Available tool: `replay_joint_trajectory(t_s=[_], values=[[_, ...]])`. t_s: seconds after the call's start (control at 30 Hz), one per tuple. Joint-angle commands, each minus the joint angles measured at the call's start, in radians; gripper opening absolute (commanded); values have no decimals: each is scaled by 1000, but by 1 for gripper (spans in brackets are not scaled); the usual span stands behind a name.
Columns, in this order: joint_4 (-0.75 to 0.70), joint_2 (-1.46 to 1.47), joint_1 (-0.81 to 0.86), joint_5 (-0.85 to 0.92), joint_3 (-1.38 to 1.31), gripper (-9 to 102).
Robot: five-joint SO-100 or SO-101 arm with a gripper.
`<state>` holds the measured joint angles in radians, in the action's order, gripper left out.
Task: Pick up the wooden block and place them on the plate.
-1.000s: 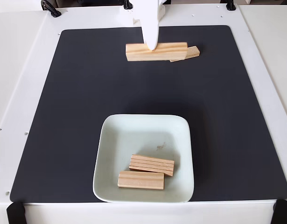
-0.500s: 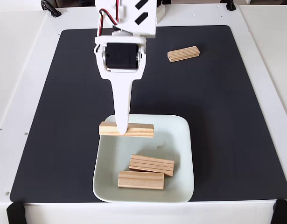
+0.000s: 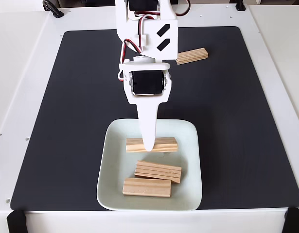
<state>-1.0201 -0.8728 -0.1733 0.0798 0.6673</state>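
Pinching a wooden block (image 3: 152,144) crosswise over the far half of the plate (image 3: 113,133), the white gripper (image 3: 148,145) should lower it flat, clear of two blocks (image 3: 158,171) nearer, while a fourth (image 3: 191,56) waits far right.

A single fixed view looked steeply down from above and from the near edge of the white tabletop (image 3: 27,73), facing toward the arm's base at the top of the picture. It stood far enough back to take in the whole black mat (image 3: 66,121), with the plate (image 3: 106,165) low in the middle of the picture. The arm reached in from the top edge, toward the camera.
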Motion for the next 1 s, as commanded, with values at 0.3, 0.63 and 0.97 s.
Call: replay_joint_trajectory(t_s=[0.3, 0.63, 0.97], values=[[-31, -21, -6, -9, -54, 0], [49, -29, -2, -110, -51, 0], [49, -32, 14, -112, -55, 0]])
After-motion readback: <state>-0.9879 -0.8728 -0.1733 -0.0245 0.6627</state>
